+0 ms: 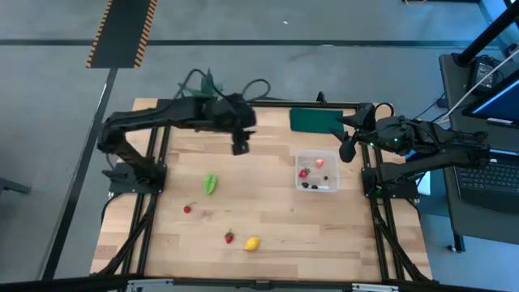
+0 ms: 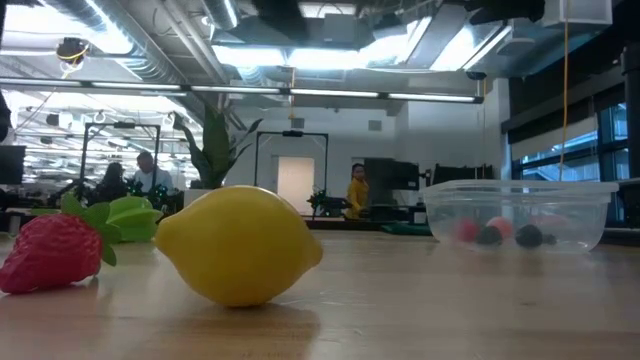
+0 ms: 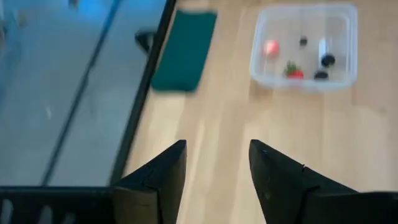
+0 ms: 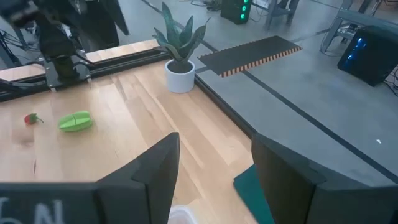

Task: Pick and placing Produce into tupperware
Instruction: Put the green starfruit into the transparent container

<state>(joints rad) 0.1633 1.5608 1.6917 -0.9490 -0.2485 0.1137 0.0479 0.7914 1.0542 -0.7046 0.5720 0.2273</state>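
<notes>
The clear tupperware (image 1: 317, 171) stands on the table's right half and holds a pink round fruit (image 1: 319, 162), a red berry (image 1: 303, 173) and dark berries (image 1: 311, 185). On the bare wood lie the green leafy piece (image 1: 210, 183), a small red berry (image 1: 187, 208), a strawberry (image 1: 229, 237) and the yellow lemon (image 1: 252, 243). My left gripper (image 1: 241, 146) hovers open over the far middle of the table, empty (image 3: 214, 165). My right gripper (image 1: 347, 151) hangs open at the far right, just beyond the tupperware's far-right corner, empty (image 4: 214, 162).
A flat dark green rectangle (image 1: 316, 120) lies at the far edge near the right gripper. A potted plant in a white pot (image 4: 180, 73) stands at the far edge behind the left arm. Black frame rails run along the table's left and right sides. People show in the room beyond.
</notes>
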